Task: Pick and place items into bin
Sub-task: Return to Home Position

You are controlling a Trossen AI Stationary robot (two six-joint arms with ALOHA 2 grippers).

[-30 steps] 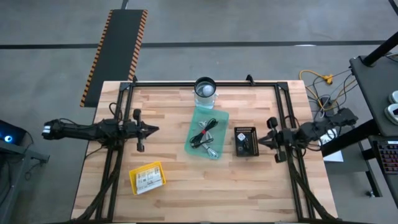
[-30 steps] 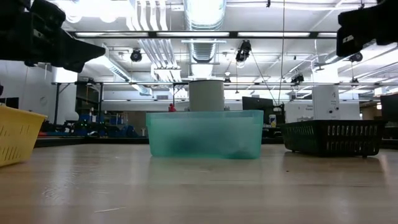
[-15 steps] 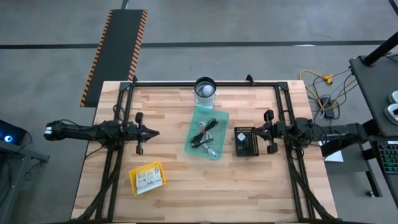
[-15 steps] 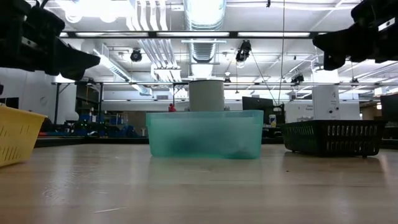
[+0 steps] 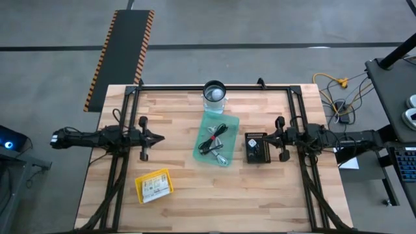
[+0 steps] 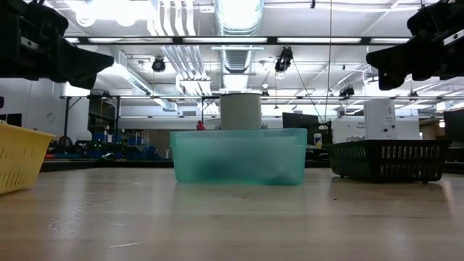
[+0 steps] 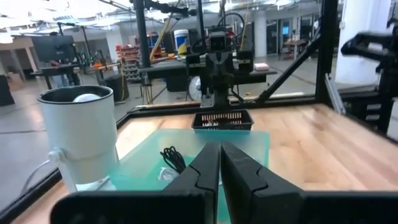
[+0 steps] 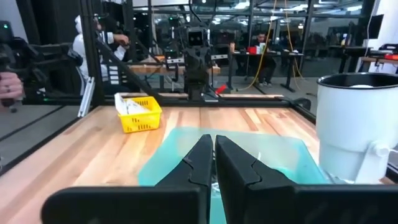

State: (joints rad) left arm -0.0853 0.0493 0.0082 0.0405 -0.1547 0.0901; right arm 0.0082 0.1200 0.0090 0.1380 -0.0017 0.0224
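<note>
Left gripper (image 5: 159, 137) fingers clenched together, empty. Right gripper (image 5: 268, 137) fingers likewise pressed together, empty. Green bin (image 5: 233, 123) lay between both fingertips, apart from each. Cables (image 5: 211, 144) inside, only dim blur through bin wall in low view.

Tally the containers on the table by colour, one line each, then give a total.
green bin: 1
yellow bin: 1
black basket: 1
white cylindrical container: 1
Total: 4
</note>
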